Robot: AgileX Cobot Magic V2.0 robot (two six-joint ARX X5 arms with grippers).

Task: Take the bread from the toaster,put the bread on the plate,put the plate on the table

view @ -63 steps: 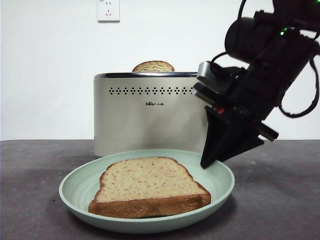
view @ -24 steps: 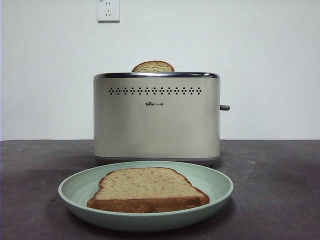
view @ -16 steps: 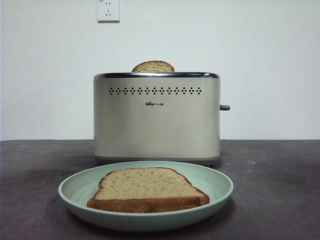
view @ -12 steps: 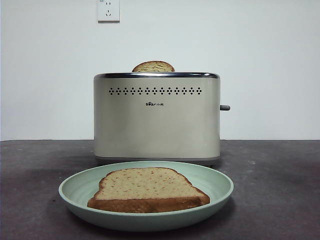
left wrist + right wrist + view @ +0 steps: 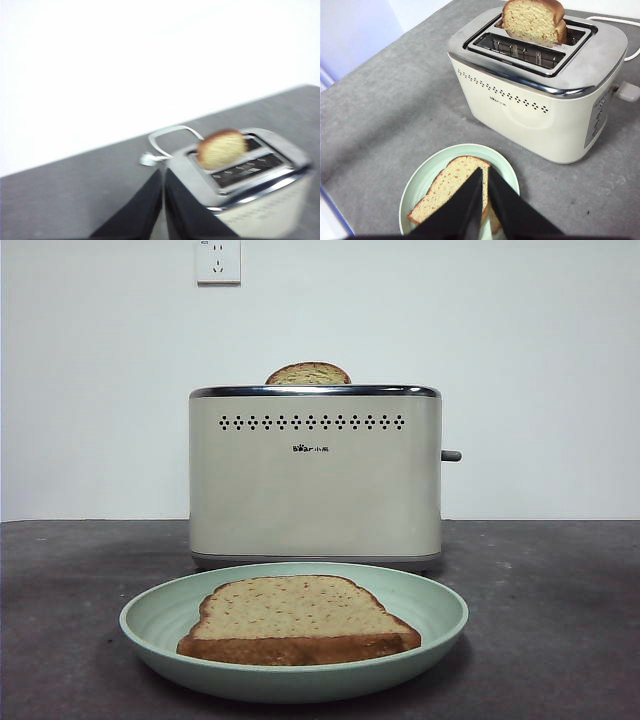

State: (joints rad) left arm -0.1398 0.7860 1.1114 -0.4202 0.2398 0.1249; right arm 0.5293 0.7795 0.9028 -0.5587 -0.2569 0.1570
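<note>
A cream toaster (image 5: 315, 490) stands on the dark grey table (image 5: 560, 580), with one bread slice (image 5: 307, 373) poking up from a slot. In front of it a mint-green plate (image 5: 440, 605) rests on the table with a second bread slice (image 5: 295, 615) lying flat on it. No gripper shows in the front view. My right gripper (image 5: 485, 171) is shut and empty, high above the plate (image 5: 420, 185) and its slice (image 5: 447, 187). My left gripper (image 5: 163, 171) is shut and empty, high beside the toaster (image 5: 260, 210), well away from the standing slice (image 5: 221, 148).
A grey lever (image 5: 450, 455) sticks out of the toaster's right side. A white cable (image 5: 170, 132) loops on the table behind the toaster. A wall socket (image 5: 218, 260) sits high on the white wall.
The arm that was at the plate's right rim has gone out of the front view. The plate with its slice now lies flatter on the table. Nothing on the table has moved in the last second.
</note>
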